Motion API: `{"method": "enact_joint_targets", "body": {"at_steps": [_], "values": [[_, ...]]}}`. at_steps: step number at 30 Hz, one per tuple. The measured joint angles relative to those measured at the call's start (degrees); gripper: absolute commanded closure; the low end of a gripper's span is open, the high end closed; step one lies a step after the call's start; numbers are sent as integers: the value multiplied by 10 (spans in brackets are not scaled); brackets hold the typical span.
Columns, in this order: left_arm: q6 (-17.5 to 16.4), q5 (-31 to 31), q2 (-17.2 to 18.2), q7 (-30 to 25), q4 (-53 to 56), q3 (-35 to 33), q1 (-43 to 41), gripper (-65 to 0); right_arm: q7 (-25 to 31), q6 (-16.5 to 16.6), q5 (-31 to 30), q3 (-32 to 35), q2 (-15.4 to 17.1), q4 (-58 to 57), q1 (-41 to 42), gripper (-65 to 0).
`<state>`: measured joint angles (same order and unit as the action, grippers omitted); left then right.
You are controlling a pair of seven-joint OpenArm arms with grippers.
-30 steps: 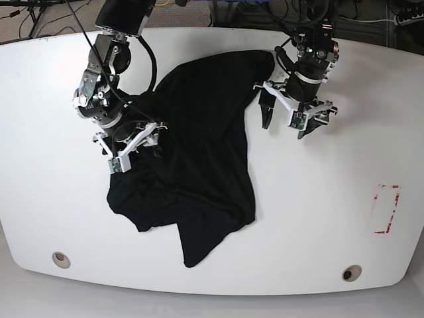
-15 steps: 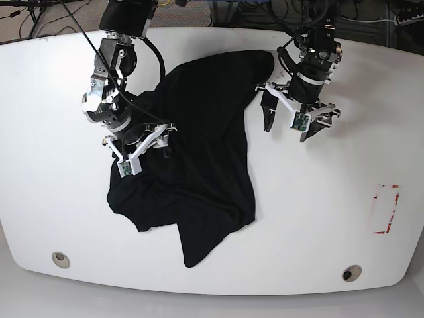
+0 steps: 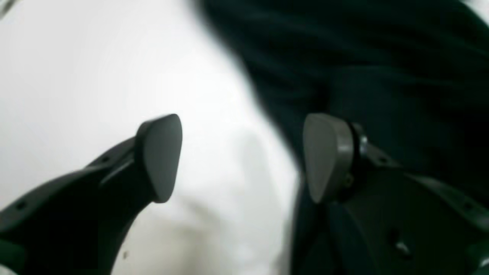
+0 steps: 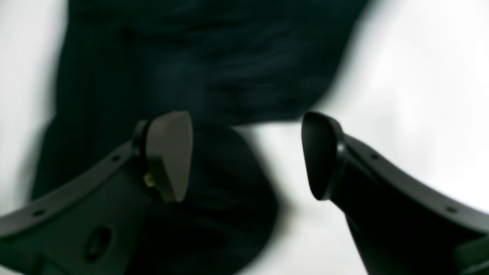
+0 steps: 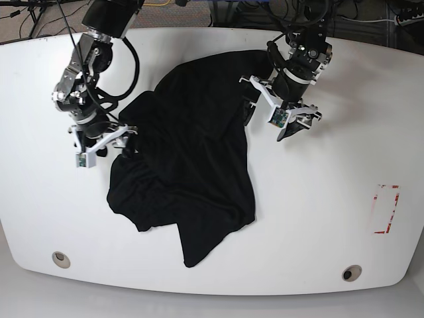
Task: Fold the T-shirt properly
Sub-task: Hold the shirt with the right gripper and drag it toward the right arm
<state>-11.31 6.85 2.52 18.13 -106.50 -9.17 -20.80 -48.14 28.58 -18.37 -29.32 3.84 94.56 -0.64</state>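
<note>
A white table (image 5: 331, 199) is being seen, wide and rounded. Two round holes are being shown along its near edge, left (image 5: 61, 259) and right (image 5: 352, 273). A red-marked rectangle (image 5: 387, 209) is lying far right. Cables (image 5: 33, 16) are trailing beyond the far edge.

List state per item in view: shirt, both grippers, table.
T-shirt: crumpled, unfolded, lying loose on the table, not gripped.
Left gripper: jaws open, empty, straddling the shirt's edge.
Right gripper: jaws open, empty, at the shirt's other edge.
Table: white, red mark near one side.
</note>
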Motion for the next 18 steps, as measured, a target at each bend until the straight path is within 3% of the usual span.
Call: {"method": "enact_joint_targets", "body": {"at_steps": [6,12,18], "values": [[3,0,0,-4,3,-3,-4,-467,15,24,3,-21,16,-50,-1,-439],[4,0,4,-2,3,8,-11,-467,16,41,5,-10,-3,-86,6,-439],[8,0,2,-1,0,16,-19,-465,21,21,3,-12,10,-132,36,-438]]}}
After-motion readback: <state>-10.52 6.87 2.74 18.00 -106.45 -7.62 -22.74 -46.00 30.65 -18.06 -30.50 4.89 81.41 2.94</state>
